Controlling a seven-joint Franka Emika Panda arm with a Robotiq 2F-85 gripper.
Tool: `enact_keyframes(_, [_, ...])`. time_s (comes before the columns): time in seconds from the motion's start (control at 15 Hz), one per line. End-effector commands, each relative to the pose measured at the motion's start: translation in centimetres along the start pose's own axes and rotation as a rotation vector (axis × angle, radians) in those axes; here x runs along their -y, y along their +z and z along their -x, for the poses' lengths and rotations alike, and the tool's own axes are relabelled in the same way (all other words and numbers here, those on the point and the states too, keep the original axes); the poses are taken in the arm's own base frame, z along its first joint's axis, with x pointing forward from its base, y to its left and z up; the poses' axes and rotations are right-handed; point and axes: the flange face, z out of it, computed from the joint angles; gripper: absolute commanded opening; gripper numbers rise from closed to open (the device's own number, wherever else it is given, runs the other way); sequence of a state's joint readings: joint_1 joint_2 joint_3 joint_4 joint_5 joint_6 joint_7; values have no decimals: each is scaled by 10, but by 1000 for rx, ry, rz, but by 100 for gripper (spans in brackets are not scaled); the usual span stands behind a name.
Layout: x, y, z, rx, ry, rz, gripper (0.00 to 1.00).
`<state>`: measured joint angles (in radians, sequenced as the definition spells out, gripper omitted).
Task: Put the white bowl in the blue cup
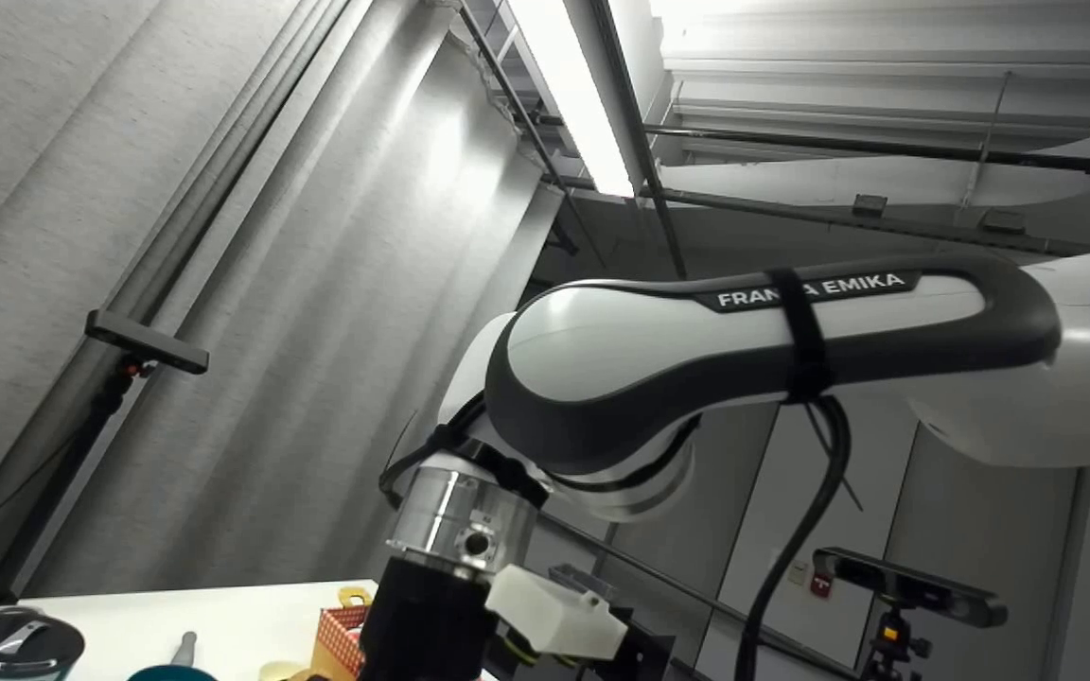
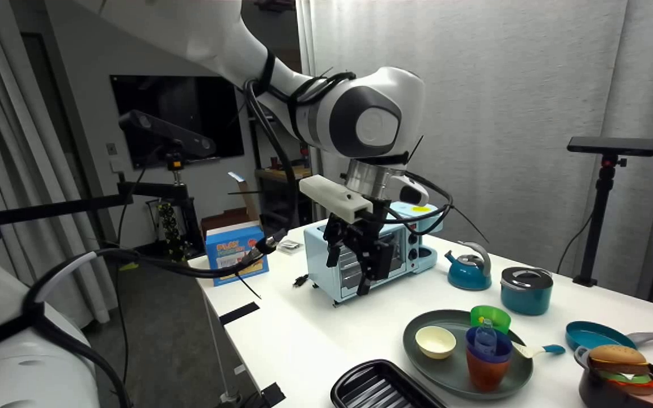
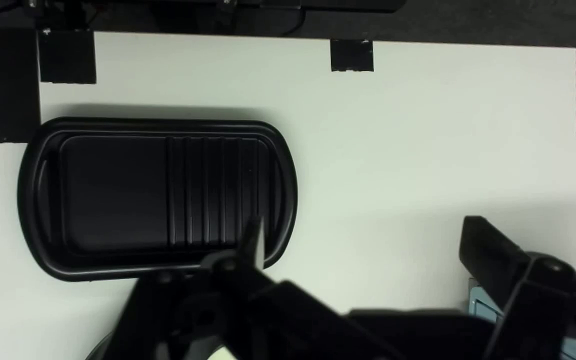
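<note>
The white bowl [image 2: 436, 342], cream in colour, stands upright on the left part of a dark grey plate [image 2: 428, 374]. The blue cup [image 2: 495, 358] stands to its right on the plate, nested in an orange cup [image 2: 486, 371]. A small clear bottle [image 2: 485, 340] is inside the blue cup. My gripper [image 2: 349, 275] is open and empty, high above the table in front of the light blue oven, apart from bowl and cup. In the wrist view my gripper [image 3: 365, 234] has its fingers wide apart; a pale sliver, probably the bowl [image 3: 221, 354], shows at the bottom edge.
A black ridged tray [image 3: 118, 192] lies near the table edge, beside the plate. A green cup [image 2: 491, 317] and a spatula [image 2: 536, 350] are by the plate. The toaster oven [image 2: 323, 266], kettle [image 2: 470, 275], pot [image 2: 526, 294], pan [image 2: 596, 334] and burger pot [image 2: 598, 385] stand around.
</note>
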<state>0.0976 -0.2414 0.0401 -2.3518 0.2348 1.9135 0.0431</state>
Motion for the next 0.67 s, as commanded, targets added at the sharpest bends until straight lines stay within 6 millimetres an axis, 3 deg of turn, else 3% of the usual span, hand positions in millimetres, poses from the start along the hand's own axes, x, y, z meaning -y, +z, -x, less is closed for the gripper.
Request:
enact_keyframes(0.0, [0,0,0,1,0,0,100])
enact_keyframes(0.6, [0,0,0,-3,5,4,100])
